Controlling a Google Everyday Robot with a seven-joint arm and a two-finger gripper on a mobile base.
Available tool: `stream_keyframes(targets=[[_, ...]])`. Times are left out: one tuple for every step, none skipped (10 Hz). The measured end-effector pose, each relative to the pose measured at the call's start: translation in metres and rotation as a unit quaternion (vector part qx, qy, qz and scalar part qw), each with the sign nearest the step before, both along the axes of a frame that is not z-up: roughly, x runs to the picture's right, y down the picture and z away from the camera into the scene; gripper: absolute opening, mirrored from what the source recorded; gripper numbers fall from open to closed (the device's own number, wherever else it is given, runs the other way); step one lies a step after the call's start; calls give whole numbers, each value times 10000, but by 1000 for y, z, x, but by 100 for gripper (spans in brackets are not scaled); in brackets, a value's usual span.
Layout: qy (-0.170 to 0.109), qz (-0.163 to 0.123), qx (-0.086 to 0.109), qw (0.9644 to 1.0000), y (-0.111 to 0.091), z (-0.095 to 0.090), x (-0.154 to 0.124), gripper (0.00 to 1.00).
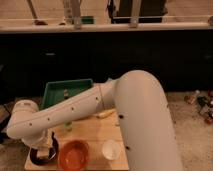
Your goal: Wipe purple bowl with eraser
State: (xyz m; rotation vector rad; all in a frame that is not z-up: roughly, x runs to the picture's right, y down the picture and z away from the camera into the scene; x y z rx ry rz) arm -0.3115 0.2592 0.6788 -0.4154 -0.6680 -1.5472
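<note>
Gripper position: I read the gripper [46,146] at the arm's low left end, down over the purple bowl [37,156], largely masked by the white wrist.
Grip state: shut; I cannot tell what it holds.
Eraser: a pale block [45,154] shows directly beneath the gripper, inside the bowl; I judge this to be the eraser, resting on or just above the bowl's inside.
Key relation: the bowl lies straight below the hand, so the coming stroke is sideways, not a reach.
Long axis: the block appears to run roughly left-right; the round bowl has none.
Neighbours: orange bowl [74,154] just right of the hand, touching or nearly touching the purple rim; white cup [110,149] further right; green tray [52,92] beyond the hand.
Arm count: 1.
</note>
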Motion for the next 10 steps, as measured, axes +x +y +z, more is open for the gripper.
stream_keyframes(targets=[[-66,-32,8,10000,1,0,-8,0],[-164,-82,-7,9998,4,-3,-18,0],[-228,-98,-5,9997,5,-5,-23,0],[-317,-127,-24,9994,7,-9,-28,0],[-390,-175,-62,9991,11,-11,-30,0],[-426,-216,-95,9988,13,-12,-30,0],[-446,-267,-168,9985,18,-14,-29,0],[-422,-298,-220,9984,21,-14,-25,0],[-356,-345,-251,9985,24,-14,-17,0],[-317,-346,-259,9986,25,-15,-12,0]])
